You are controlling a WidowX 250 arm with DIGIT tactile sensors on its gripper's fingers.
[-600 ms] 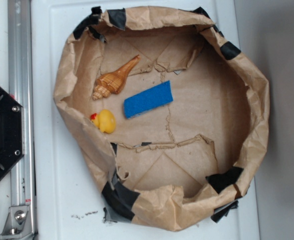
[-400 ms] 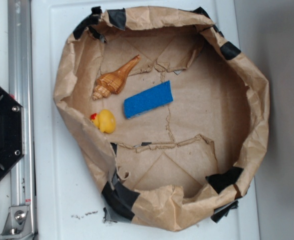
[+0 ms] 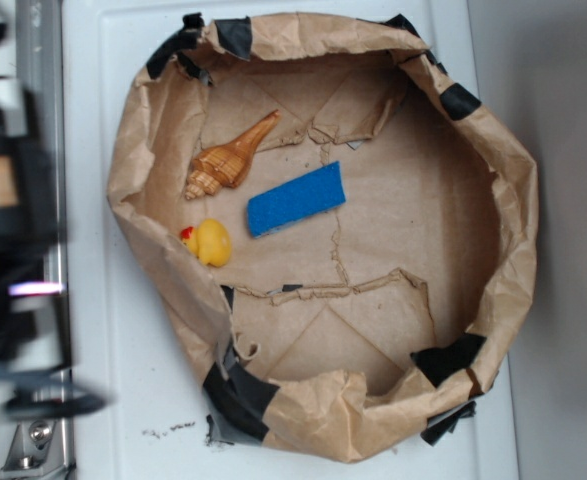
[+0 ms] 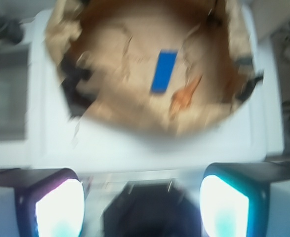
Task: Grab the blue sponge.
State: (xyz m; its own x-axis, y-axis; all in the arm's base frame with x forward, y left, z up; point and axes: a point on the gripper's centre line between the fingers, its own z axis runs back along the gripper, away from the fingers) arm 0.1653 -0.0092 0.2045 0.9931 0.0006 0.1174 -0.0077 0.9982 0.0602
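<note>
One thin, likely soft, blue sponge [image 3: 296, 199] lies well ahead of the open-jawed gripper [image 4: 142, 205], best pinched across its narrow width.

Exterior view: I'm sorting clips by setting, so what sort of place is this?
Probably a lab tabletop set up for robot trials, not a home. A taped brown paper bin sits on a white surface beside a metal rail, holding a blue sponge, a seashell and a yellow duck.
</note>
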